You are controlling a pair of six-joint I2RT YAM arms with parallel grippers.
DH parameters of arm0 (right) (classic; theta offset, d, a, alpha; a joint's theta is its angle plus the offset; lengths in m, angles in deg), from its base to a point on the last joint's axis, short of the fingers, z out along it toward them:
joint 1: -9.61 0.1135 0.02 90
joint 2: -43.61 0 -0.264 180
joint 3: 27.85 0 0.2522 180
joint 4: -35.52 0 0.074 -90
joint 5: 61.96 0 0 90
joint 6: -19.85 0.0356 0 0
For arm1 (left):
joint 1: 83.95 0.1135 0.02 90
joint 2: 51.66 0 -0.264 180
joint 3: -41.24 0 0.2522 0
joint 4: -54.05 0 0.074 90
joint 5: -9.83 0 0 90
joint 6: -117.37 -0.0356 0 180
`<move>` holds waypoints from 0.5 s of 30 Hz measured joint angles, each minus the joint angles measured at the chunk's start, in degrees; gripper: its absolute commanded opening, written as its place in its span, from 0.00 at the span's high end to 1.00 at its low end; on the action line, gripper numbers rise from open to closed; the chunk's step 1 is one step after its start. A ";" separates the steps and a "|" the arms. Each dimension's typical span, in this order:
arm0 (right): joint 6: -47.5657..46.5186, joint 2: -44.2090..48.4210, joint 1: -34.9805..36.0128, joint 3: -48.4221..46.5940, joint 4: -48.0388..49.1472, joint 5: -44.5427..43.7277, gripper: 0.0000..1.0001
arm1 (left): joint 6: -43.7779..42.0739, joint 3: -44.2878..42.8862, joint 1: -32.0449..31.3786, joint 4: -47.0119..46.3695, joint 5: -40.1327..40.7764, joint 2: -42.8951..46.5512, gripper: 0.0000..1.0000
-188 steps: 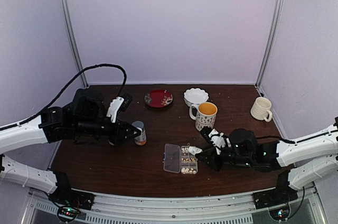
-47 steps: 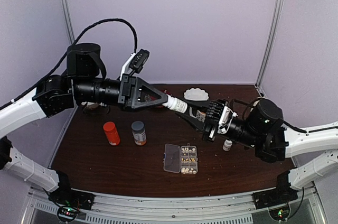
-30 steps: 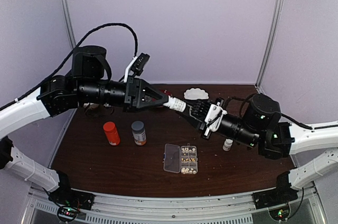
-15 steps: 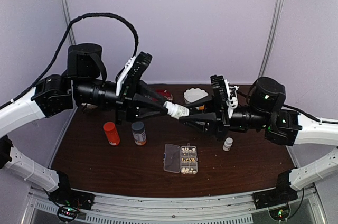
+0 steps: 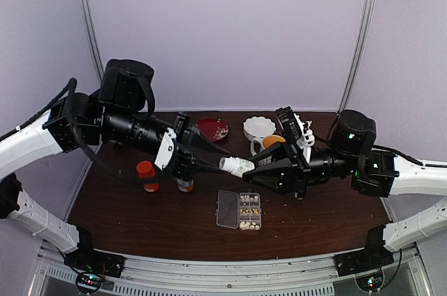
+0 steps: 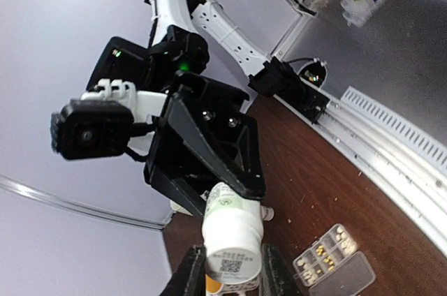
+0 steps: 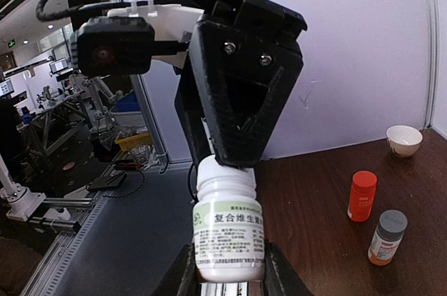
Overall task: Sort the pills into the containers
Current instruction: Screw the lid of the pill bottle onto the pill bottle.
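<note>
Both grippers are clamped on one white pill bottle (image 5: 236,165), which hangs on its side in the air between them, above the middle of the dark wooden table (image 5: 314,230). The left gripper (image 5: 219,164) reaches in from the left with its fingers closed on the cap end. The right gripper (image 5: 254,167) comes from the right and is closed around the labelled body. In the right wrist view the bottle's green-and-white label with printed characters faces the camera. In the left wrist view a small square code shows on the end held between the left fingers.

Below the bottle, towards the table's front edge and about midway along it, lies the clear plastic pill box (image 5: 239,210). Its hinged lid (image 5: 227,210) is folded open flat to the left. The pills (image 5: 246,204) sit as pale specks in the cells (image 5: 249,213) of the box's right half. How many are in each cell cannot be told.

Left of the box stand an orange bottle with a red cap (image 5: 145,174) and, beside it, a grey-capped bottle (image 5: 184,185) partly hidden by the left arm. Towards the back edge are a red plate (image 5: 211,128), a white scalloped bowl (image 5: 258,127) and a patterned mug with an orange inside (image 5: 270,142).
</note>
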 measured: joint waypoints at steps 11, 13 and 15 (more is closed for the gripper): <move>4.50 -1.51 -1.09 2.01 -4.04 -3.50 1.00 | -37.51 10.23 -2.05 -6.69 15.47 2.71 1.00; 4.76 -1.55 -1.38 2.10 -5.29 -4.98 1.00 | -44.17 13.75 -2.40 -11.34 18.67 3.43 1.00; 5.25 -1.60 -1.66 2.45 -6.10 -6.95 1.00 | -51.10 17.57 -2.71 -17.29 22.38 3.87 1.00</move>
